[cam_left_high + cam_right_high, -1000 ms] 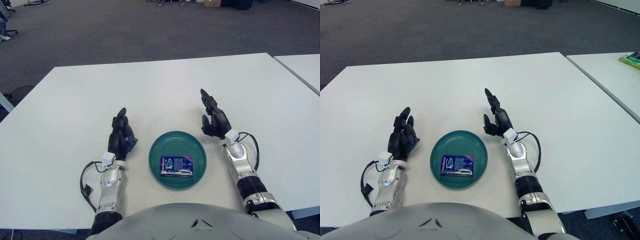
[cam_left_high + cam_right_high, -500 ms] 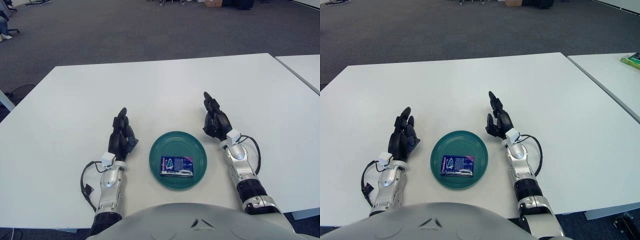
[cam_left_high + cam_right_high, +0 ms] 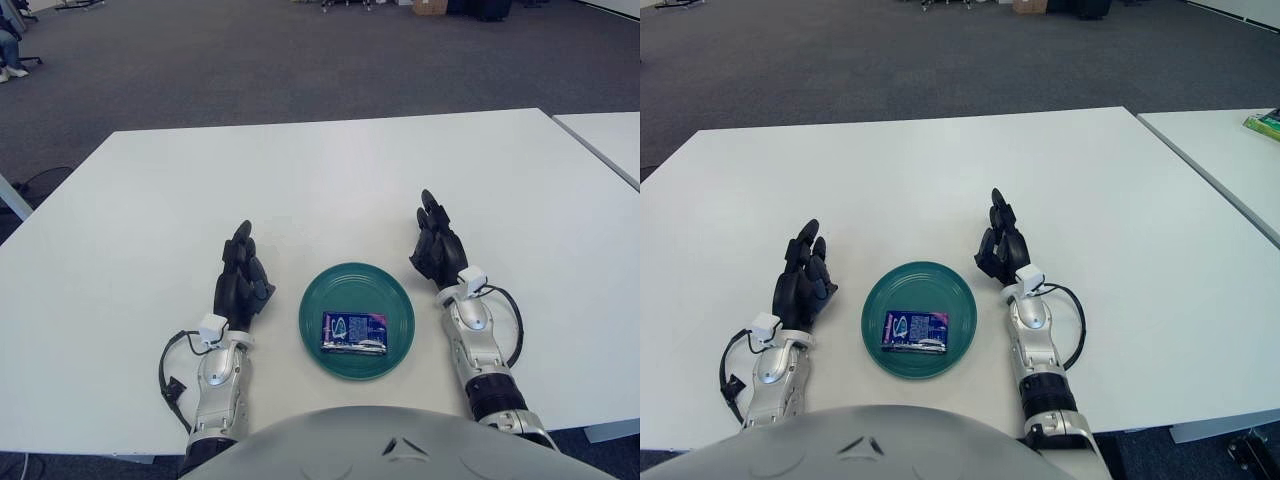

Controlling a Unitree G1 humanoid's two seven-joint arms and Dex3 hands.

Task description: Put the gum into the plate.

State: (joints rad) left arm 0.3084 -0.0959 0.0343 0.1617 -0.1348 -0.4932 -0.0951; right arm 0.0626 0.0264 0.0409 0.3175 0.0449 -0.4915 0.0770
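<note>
A dark blue gum pack [image 3: 353, 332] lies flat in the middle of a round green plate [image 3: 357, 282] on the white table, near the front edge. My right hand [image 3: 436, 244] rests on the table just right of the plate, fingers extended and relaxed, holding nothing. My left hand [image 3: 240, 277] rests on the table just left of the plate, fingers extended, also empty. Neither hand touches the plate or the gum.
The white table [image 3: 320, 190] stretches far ahead and to both sides. A second white table [image 3: 605, 135] stands to the right across a narrow gap, with a green object [image 3: 1264, 122] on it. Grey carpet lies beyond.
My right hand has drawn back toward me and a little to the right, settling beside the plate. My left hand has slid back slightly. The gum and plate have not moved.
</note>
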